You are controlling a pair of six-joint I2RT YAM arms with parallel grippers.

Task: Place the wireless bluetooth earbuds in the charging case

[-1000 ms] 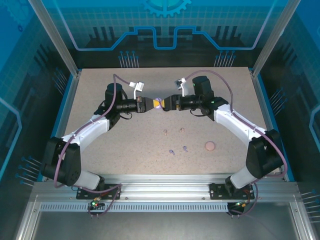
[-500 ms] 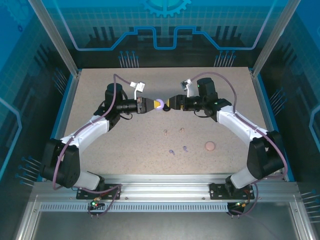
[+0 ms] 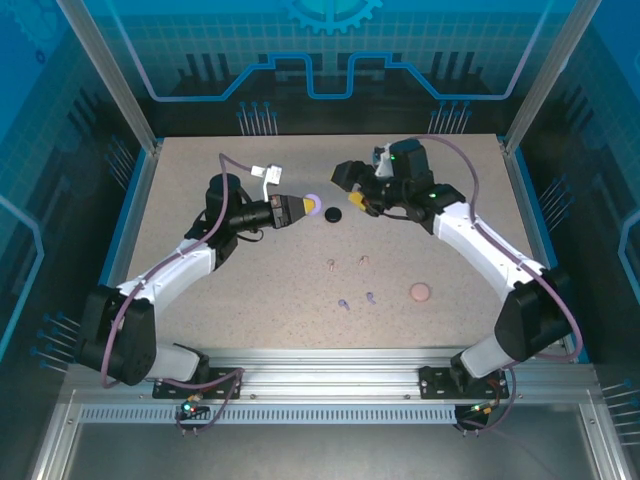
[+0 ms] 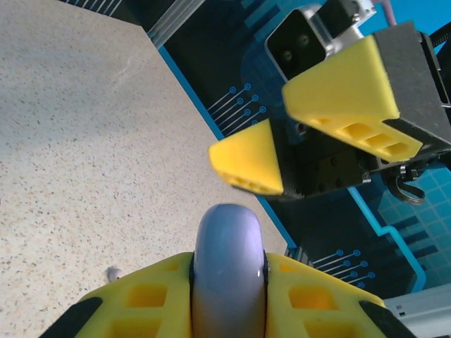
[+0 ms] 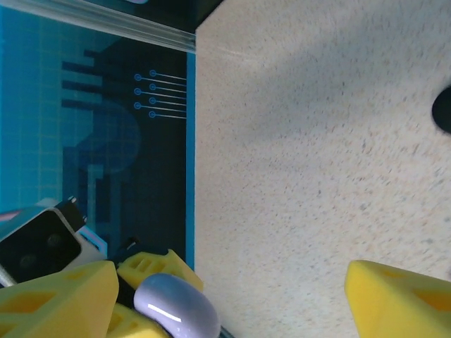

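Earbuds (image 3: 343, 304) lay loose mid-table, nearer than my grippers. My left gripper (image 3: 306, 207) clamped a lilac case (image 3: 313, 203). My right gripper (image 3: 352, 188) gaped wide just right of it. A black disc (image 3: 333, 214) lay on the table between them, and a pink disc (image 3: 420, 291) lay near right.

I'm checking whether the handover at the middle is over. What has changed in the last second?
The right gripper opened and drew back from the lilac case, toward the far right. The left gripper keeps the case clamped and has shifted slightly left. A black round thing now shows on the table between them. The loose earbuds and the pink case lie where they were.
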